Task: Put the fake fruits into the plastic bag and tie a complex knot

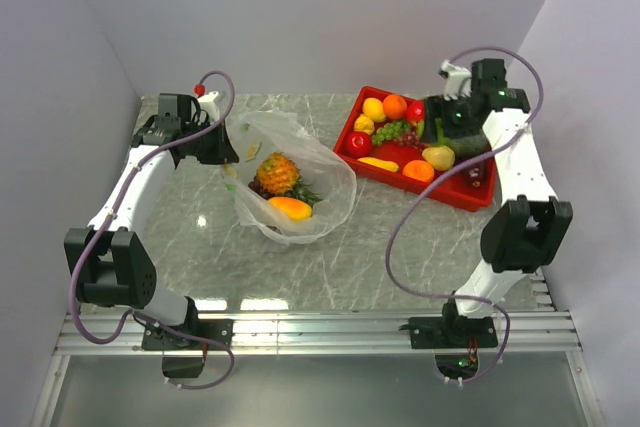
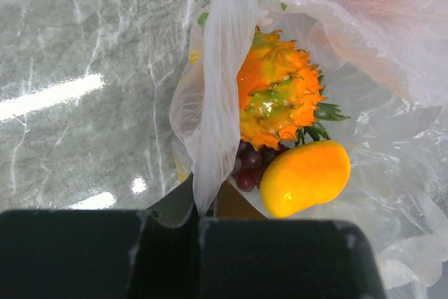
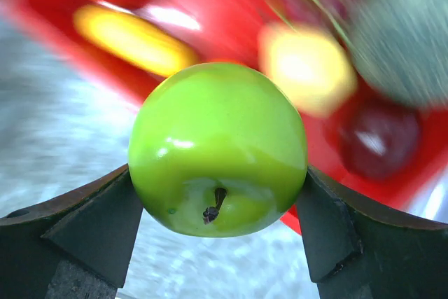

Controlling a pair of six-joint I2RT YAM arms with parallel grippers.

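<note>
Green apple (image 3: 218, 148) fills the right gripper (image 3: 218, 204), jaws closed snug on its sides, over the red tray (image 1: 470, 194), ready for bagging, we judge. Left gripper (image 2: 199, 216) pinches the plastic bag (image 2: 224, 89) rim, holding its mouth open; pineapple (image 2: 280, 92) and grapes (image 2: 248, 166) lie inside.

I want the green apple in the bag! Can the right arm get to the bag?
Probably yes. The left tool holds up an edge of the bag, so its mouth looks open, and only bare table lies between the tray and the bag. The right tool grips the green apple.
</note>
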